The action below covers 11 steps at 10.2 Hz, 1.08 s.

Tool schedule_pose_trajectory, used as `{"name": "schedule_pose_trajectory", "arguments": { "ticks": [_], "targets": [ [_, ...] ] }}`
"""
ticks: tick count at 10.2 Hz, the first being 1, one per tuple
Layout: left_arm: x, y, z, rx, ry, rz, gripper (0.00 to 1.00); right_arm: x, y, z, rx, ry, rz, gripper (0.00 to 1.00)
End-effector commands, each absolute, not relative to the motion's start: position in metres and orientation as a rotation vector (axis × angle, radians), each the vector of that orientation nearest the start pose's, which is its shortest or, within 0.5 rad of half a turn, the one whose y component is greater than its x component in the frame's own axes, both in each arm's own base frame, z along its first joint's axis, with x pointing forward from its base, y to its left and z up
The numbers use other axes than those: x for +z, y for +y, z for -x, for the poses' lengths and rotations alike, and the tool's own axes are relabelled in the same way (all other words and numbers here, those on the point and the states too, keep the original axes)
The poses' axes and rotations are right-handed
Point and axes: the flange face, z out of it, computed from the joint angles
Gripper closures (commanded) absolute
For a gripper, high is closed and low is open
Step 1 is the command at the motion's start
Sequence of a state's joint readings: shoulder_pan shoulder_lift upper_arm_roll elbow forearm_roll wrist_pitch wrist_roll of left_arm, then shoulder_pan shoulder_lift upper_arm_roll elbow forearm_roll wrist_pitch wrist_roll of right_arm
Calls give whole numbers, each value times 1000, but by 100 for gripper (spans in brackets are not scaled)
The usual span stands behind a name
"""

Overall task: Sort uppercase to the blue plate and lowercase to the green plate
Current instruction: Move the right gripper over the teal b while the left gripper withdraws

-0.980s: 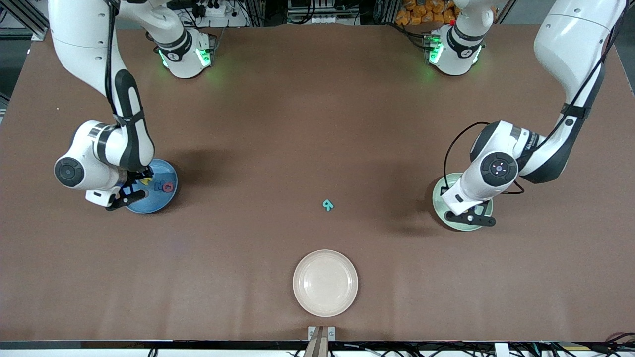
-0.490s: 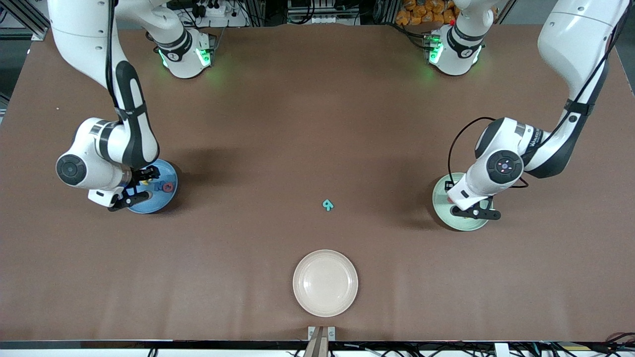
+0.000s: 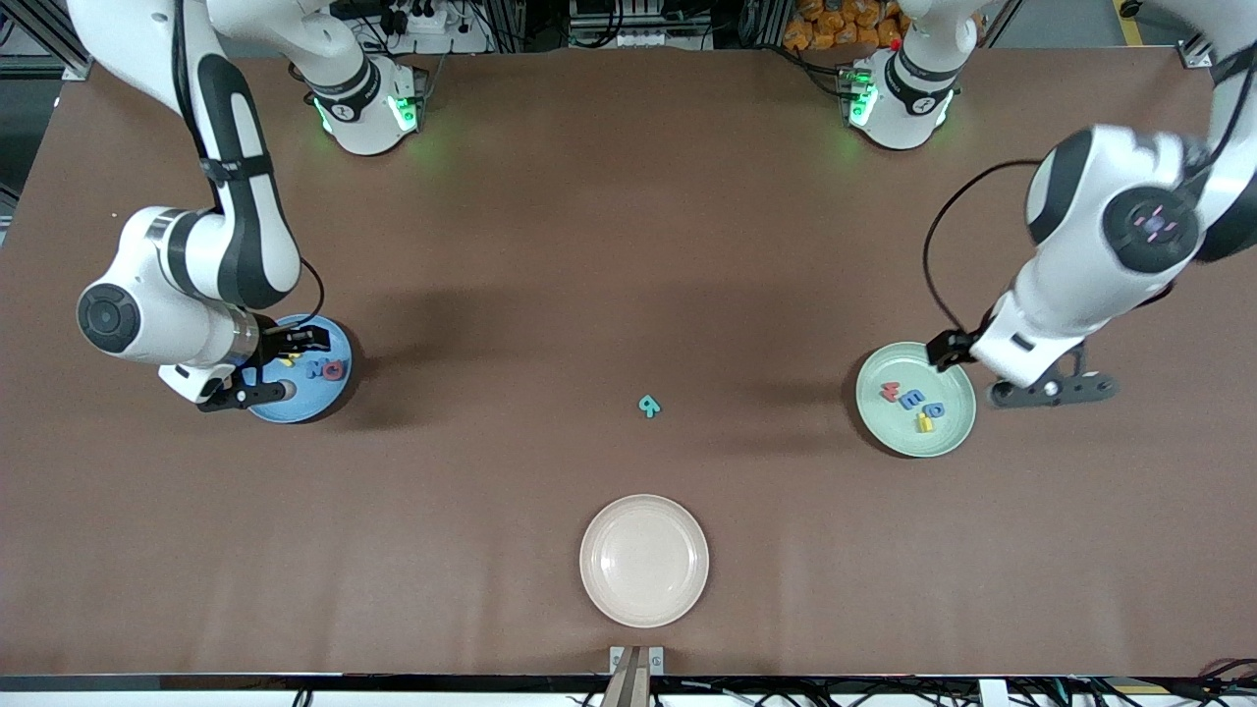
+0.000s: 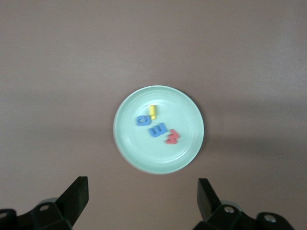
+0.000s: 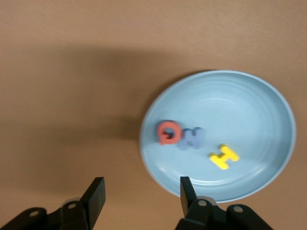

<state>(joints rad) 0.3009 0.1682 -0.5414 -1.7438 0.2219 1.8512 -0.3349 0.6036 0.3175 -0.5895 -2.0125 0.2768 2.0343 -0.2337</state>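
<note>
Left gripper (image 3: 1051, 390) has pulled up and off the green plate (image 3: 957, 432), still above it, and its fingers have gone from pinched to spread wide with nothing in them. That uncovers the plate, so the red m (image 3: 891, 392), blue m (image 3: 912, 399), rounded blue letter (image 3: 935, 411) and yellow h (image 3: 923, 423) now show on it. Right gripper (image 3: 270, 368) over the blue plate (image 3: 295, 407) has lifted a little and opened slightly, and that arm has drifted toward its own end
</note>
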Motion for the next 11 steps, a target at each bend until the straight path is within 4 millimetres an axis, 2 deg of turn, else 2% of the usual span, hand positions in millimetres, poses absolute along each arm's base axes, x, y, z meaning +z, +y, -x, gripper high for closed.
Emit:
{"name": "schedule_pose_trajectory", "arguments": {
  "ticks": [1, 2, 3, 4, 5, 6, 7, 8, 9, 10, 11],
  "targets": [
    [528, -84, -591, 0, -45, 3040, 0, 337, 93, -576, 259, 7, 3031, 26],
    [551, -65, -588, -19, -123, 3092, 0, 338, 123, -572, 268, 89, 3029, 17],
    [570, -49, -587, -6, -181, 3120, 0, 345, 143, -572, 244, 119, 3024, 11],
    [590, -43, -587, -25, -186, 3121, 0, 358, 162, -577, 211, 131, 3018, 8],
    [597, -34, -587, -37, -208, 3117, 0, 365, 188, -576, 196, 124, 3011, 0],
    [607, -28, -583, -62, -204, 3130, 0, 373, 204, -577, 181, 119, 3005, 0],
    [614, -23, -580, -79, -131, 3146, 0, 376, 207, -578, 170, 182, 3001, 0],
    [622, -22, -576, -98, -119, 3151, 0, 376, 210, -577, 168, 214, 2997, 0],
    [632, -13, -570, -125, -119, 3145, 0, 377, 213, -577, 168, 206, 2996, 0],
    [634, -12, -569, -132, -126, 3146, 0, 379, 225, -575, 160, 178, 2994, 0],
    [634, -13, -569, -132, -128, 3145, 0, 381, 237, -578, 147, 221, 2989, 0]
  ]
}}
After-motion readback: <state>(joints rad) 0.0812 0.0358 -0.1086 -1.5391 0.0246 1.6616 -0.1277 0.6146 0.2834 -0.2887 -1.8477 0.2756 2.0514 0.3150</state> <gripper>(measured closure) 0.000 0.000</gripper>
